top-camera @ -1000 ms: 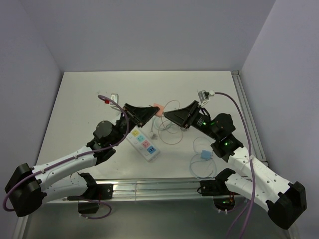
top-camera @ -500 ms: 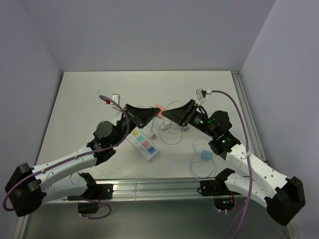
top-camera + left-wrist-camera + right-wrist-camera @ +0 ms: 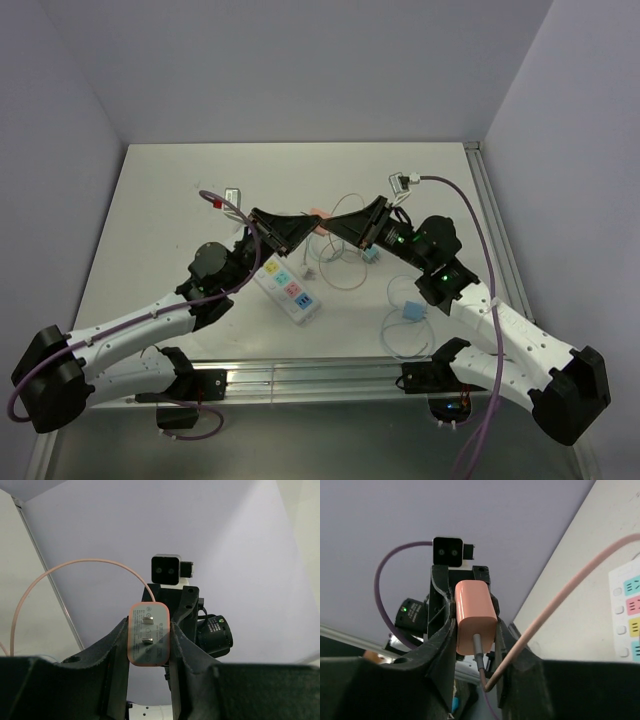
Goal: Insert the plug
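The plug [image 3: 318, 216] is a pink adapter with a pink cable [image 3: 570, 605], held above the table between both arms. My left gripper [image 3: 308, 224] is shut on it; in the left wrist view the plug [image 3: 148, 636] shows its two metal prongs between the fingers [image 3: 116, 645]. My right gripper [image 3: 328, 224] comes from the opposite side and is shut on the same plug [image 3: 475, 616], cable end toward that camera. The white power strip [image 3: 288, 288] with coloured sockets lies on the table below the left arm, and its edge [image 3: 627, 615] shows in the right wrist view.
A blue plug [image 3: 412, 312] with a thin white cable lies at the front right, and a teal one [image 3: 370, 257] sits under the right arm. A small white part [image 3: 232, 195] is fixed to the left wrist. A metal rail [image 3: 492, 220] runs along the table's right edge.
My right gripper has moved left to the plug and its jaws have closed on it. The left gripper has kept its hold and barely moved.
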Motion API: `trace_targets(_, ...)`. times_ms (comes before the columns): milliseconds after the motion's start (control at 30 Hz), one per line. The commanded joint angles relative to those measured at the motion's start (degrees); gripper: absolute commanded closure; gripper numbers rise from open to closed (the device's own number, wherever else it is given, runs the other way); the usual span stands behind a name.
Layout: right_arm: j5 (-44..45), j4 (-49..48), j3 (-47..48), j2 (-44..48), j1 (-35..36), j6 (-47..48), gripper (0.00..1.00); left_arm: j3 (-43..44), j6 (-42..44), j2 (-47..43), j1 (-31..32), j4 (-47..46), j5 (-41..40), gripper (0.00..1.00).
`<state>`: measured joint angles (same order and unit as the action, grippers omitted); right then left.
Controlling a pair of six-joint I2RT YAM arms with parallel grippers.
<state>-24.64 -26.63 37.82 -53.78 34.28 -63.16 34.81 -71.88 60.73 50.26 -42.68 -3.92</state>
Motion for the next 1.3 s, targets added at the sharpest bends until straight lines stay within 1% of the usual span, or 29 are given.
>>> trace_targets(0, -0.1, -0.4, 3.7, -0.5, 0.6, 3.2, 0.73, 1.1, 0.0, -0.3, 0.5, -1.7, 2.7, 1.0)
trace_targets(33, 0.5, 0.5, 4.5, -0.5, 0.6, 4.7, 0.89, 1.1, 1.6, -1.1, 0.5, 0.7, 2.7, 0.99)
trace_targets(67, 1.0, 3.2, 4.9, -0.3, 0.6, 5.6, 0.98, 1.9, 2.8, -1.7, 0.5, 2.8, 2.3, 0.97)
trace_targets(100, 1.6, 5.1, 5.8, -0.1, 0.6, 7.3, 1.0, 2.5, 3.8, -2.5, 0.5, 5.8, 0.5, 0.93)
trace_targets(133, 2.5, 7.0, 6.4, -0.2, 0.5, 8.4, 1.0, 3.2, 6.6, -4.1, 0.5, 8.3, -0.8, 0.74)
trace_targets(167, 4.1, 10.3, 6.9, -0.1, 0.5, 9.5, 1.0, 4.9, 8.3, -5.2, 0.4, 15.0, -2.4, 0.62)
trace_targets(200, 4.6, 11.8, 8.0, -0.2, 0.6, 11.9, 1.0, 6.1, 9.6, -6.2, 0.4, 18.9, -7.4, 0.5)
trace_targets(233, 5.3, 13.3, 8.8, -0.8, 0.5, 13.1, 1.0, 7.2, 11.7, -8.4, 0.4, 22.7, -10.3, 0.4)
trace_targets(267, 6.9, 16.8, 9.7, -1.2, 0.5, 14.7, 1.0, 9.7, 12.3, -9.5, 0.4, 32.1, -13.4, 0.29)
trace_targets(300, 7.9, 18.7, 11.7, -2.4, 0.6, 17.8, 1.0, 11.1, 11.6, -11.1, 0.3, 37.2, -22.0, 0.26)
trace_targets(367, 9.7, 23.1, 13.8, -3.9, 0.5, 21.0, 1.0, 15.0, 8.8, -12.5, 0.0, 48.7, -30.7, 0.26)
trace_targets(400, 10.6, 24.3, 16.4, -6.2, 0.5, 24.3, 1.0, 15.6, 7.3, -13.1, -0.2, 56.8, -34.0, 0.27)
trace_targets(433, 10.7, 26.9, 18.1, -7.7, 0.5, 26.0, 1.0, 15.8, 5.6, -14.6, -0.8, 59.1, -38.7, 0.29)
trace_targets(467, 10.6, 28.9, 19.8, -9.5, 0.5, 27.6, 1.0, 15.6, 5.2, -15.4, -1.0, 60.8, -39.9, 0.3)
trace_targets(500, 9.8, 30.5, 23.7, -13.6, 0.6, 30.6, 1.0, 15.2, 4.6, -16.0, -1.5, 63.7, -40.8, 0.3)
trace_targets(533, 8.9, 34.0, 25.9, -16.0, 0.7, 31.9, 1.0, 14.9, 3.7, -16.9, -1.8, 65.0, -42.0, 0.35)
trace_targets(567, 8.1, 35.8, 28.2, -18.4, 0.6, 33.3, 1.0, 14.0, 3.2, -17.0, -2.7, 66.5, -42.4, 0.36)
trace_targets(600, 6.5, 37.5, 33.0, -23.2, 0.6, 35.6, 1.0, 13.6, 2.5, -17.1, -3.3, 67.9, -42.4, 0.37)
trace_targets(667, 4.9, 41.8, 37.6, -27.8, 1.0, 37.5, 1.0, 12.5, 0.1, -16.3, -5.8, 72.5, -41.6, 0.37)
trace_targets(733, 4.2, 47.2, 44.8, -34.4, 1.6, 40.3, 1.0, 11.0, -0.2, -14.9, -8.0, 74.4, -39.9, 0.37)
trace_targets(767, 4.4, 49.5, 47.6, -36.8, 2.4, 41.6, 1.0, 10.5, 0.1, -14.2, -10.9, 74.6, -37.4, 0.37)
trace_targets(800, 5.0, 52.1, 53.6, -41.4, 3.0, 44.4, 1.0, 9.8, 0.9, -13.0, -12.7, 74.4, -36.1, 0.37)
trace_targets(833, 7.0, 57.3, 56.8, -43.8, 3.7, 45.9, 1.0, 8.6, 1.1, -12.3, -14.2, 73.9, -34.8, 0.37)
trace_targets(867, 8.2, 59.7, 60.0, -46.4, 4.6, 47.4, 1.0, 8.1, 1.2, -11.5, -17.1, 73.6, -33.5, 0.37)
trace_targets(900, 9.0, 62.1, 65.8, -51.0, 6.2, 49.9, 1.0, 7.6, 1.2, -10.8, -18.6, 73.4, -31.3, 0.38)
trace_targets(933, 9.8, 66.4, 69.0, -53.5, 6.9, 51.0, 1.0, 6.5, 0.7, -9.2, -19.8, 73.3, -30.5, 0.39)
trace_targets(1000, 12.2, 69.9, 77.2, -60.1, 8.8, 53.1, 1.0, 5.5, 0.2, -7.2, -22.3, 72.0, -28.5, 0.4)
trace_targets(1100, 13.0, 74.3, 84.8, -66.7, 10.1, 54.0, 1.0, 3.3, -0.7, -5.5, -25.0, 68.9, -26.2, 0.41)
trace_targets(1267, 13.0, 79.0, 91.5, -72.8, 12.8, 55.4, 1.0, 3.2, -4.5, -1.0, -29.4, 66.7, -22.8, 0.41)
